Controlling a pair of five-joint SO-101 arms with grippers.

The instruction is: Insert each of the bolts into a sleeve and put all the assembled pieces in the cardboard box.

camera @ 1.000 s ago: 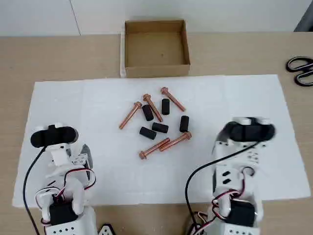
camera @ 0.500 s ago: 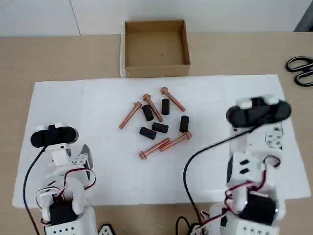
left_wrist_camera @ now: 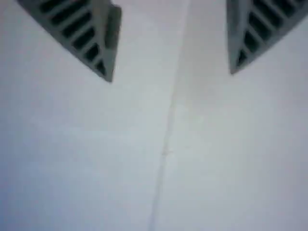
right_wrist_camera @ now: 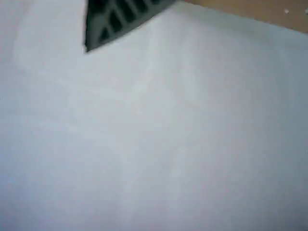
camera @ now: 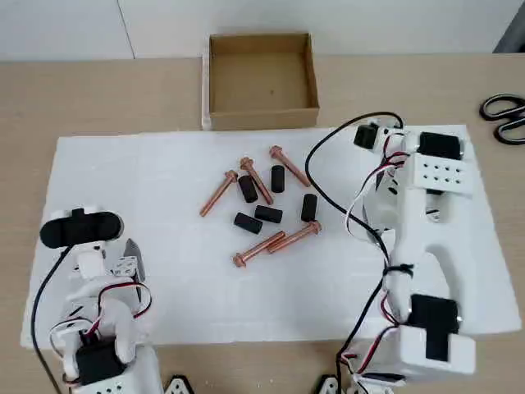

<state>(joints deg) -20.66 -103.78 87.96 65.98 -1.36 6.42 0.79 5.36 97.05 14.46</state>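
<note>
Bolts (camera: 259,248), five in copper colour, lie loose near the middle of a white sheet (camera: 164,164), mingled with five short black sleeves (camera: 268,214); every bolt lies outside the sleeves. Three bolts occupy the far side of the cluster: one slants off to the left, one lies just beside a sleeve, and one runs to the right of another sleeve. The remaining two bolts lie almost parallel and close together on the near side, with a sleeve just beyond their right end.

Cardboard box (camera: 262,120): open-topped, floor bare, standing on the wooden table (camera: 98,98) just past the far edge of the sheet, apart from the cluster.

Left arm (camera: 94,271): at the near left of the sheet, well apart from the bolts.

Left gripper (left_wrist_camera: 171,72): spread wide, nothing between the two fingers (left_wrist_camera: 91,33), plain sheet beneath; a crease in the sheet runs below the gap.

Right arm (camera: 435,246): stretched from the near right toward the far right part of the sheet, to the right of the cluster, its cables looping on the cluster side.

Right gripper (right_wrist_camera: 118,19): close above the sheet near an edge where the table shows; whether it is open or closed, or holds anything, cannot be told.

Scissors (camera: 504,115): on the table at the far right, off the sheet.
</note>
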